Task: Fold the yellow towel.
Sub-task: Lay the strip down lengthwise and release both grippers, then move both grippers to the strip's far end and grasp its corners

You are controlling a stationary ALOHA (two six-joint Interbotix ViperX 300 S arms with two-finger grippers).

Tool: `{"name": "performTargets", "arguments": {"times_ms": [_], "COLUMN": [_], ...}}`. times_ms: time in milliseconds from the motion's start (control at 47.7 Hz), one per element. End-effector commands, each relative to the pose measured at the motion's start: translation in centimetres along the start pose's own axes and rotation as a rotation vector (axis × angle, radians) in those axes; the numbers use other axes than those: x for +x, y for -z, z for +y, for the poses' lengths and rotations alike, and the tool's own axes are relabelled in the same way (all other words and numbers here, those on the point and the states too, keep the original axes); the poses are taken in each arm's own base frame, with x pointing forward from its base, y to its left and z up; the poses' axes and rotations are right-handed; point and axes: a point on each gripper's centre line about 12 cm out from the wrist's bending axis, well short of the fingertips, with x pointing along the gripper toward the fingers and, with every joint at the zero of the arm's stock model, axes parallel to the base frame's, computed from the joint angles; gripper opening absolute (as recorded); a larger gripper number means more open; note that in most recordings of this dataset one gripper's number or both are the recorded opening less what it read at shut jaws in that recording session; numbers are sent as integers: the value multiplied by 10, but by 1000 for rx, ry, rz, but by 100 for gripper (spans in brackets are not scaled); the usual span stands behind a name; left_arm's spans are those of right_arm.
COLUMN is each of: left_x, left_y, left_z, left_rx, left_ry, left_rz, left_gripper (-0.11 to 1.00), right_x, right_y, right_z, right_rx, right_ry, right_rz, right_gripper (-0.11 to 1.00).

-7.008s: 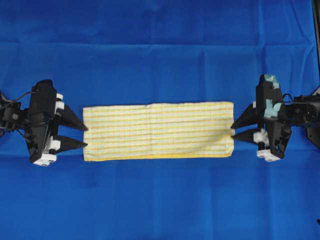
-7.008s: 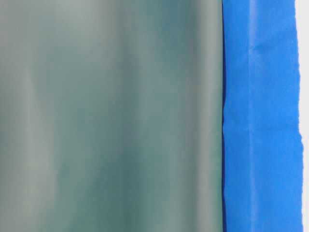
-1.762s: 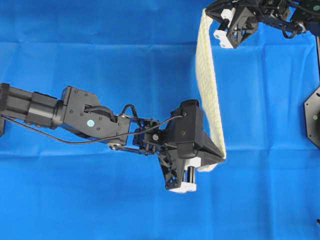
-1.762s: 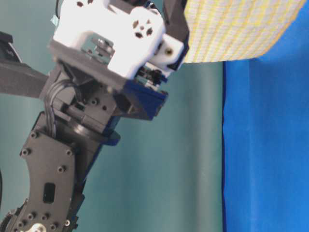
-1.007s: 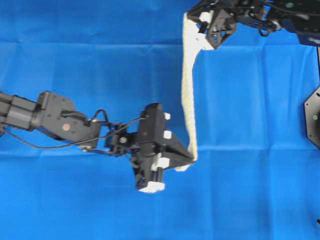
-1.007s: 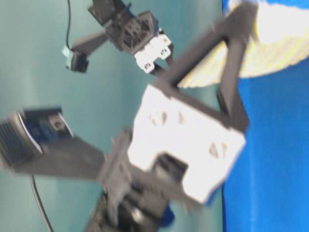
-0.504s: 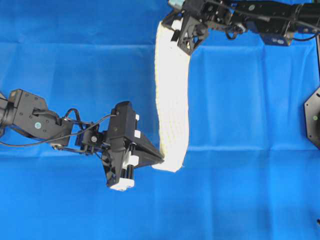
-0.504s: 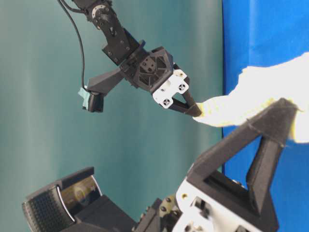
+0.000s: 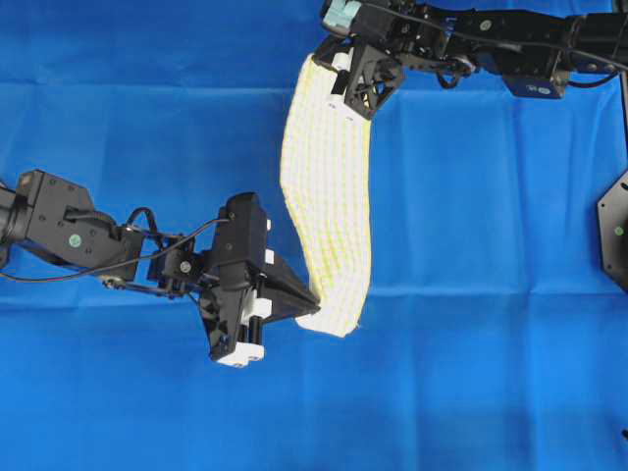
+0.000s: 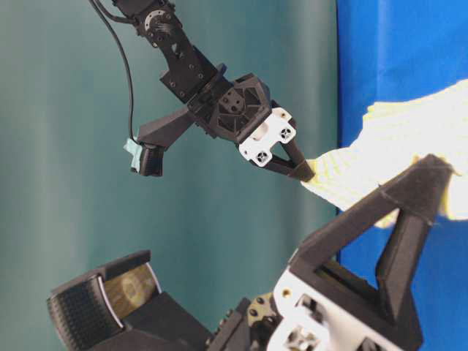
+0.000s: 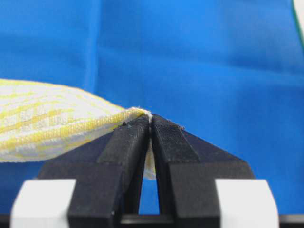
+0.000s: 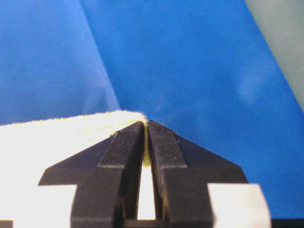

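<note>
A: Overhead, where's the yellow towel [image 9: 326, 196]?
B: Strung from the right gripper [image 9: 339, 86], pinching its 12 o'clock end, to the left gripper [image 9: 312, 306], pinching its 6 o'clock end, over the blue sheet [image 9: 491, 373].
A: Wrist views?
B: Fingertips [image 11: 128, 137] clamp the hem; likewise the right ones [image 12: 128, 142]. Seven seconds ago the towel lay flat.

No text, label, brand, number or sign can be read in any of the views.
</note>
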Motion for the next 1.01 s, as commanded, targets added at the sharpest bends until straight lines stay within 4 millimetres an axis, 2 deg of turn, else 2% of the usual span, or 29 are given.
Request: {"name": "performTargets", "arguments": {"times_ms": [0,63,126,273,336,399,587,671,755,986], "left_x": [-4,-4,-5,-11,-18,-25,-55,-67,-76,-90], "left_y": [-13,-13,-12,-10,-13,-15,-24,-28,-30,-39], "left_z": [-1,1,2,3,2,1,1,7,21,76], "left_rx": [-13,-28,-37,-37,-39,-38,-30,-37,-53,-95], "left_ry": [3,-2,-9,-21,-25,-29,-44,-57,-88,-218], "left_rz": [-31,-25,-11,36,59,82,129,119,101,51], "left_gripper": [3,3,11,51,69,77,76,76,76,76], "right_x": [-5,-5,-5,-6,-8,-14,-41,-54,-66,-91], "right_y": [-14,-14,-14,-17,-18,-21,-29,-26,-19,5], "right_z": [4,4,4,4,2,2,1,1,1,-1], "right_rx": [-8,-10,-8,-7,-5,-4,-2,0,8,34], "right_ry": [-9,-9,-9,-9,-7,-6,-7,-9,-10,-17], "right_rz": [-44,-45,-45,-53,-58,-67,-110,-119,-122,-137], "right_gripper": [5,15,29,66,77,79,75,75,75,75]}}
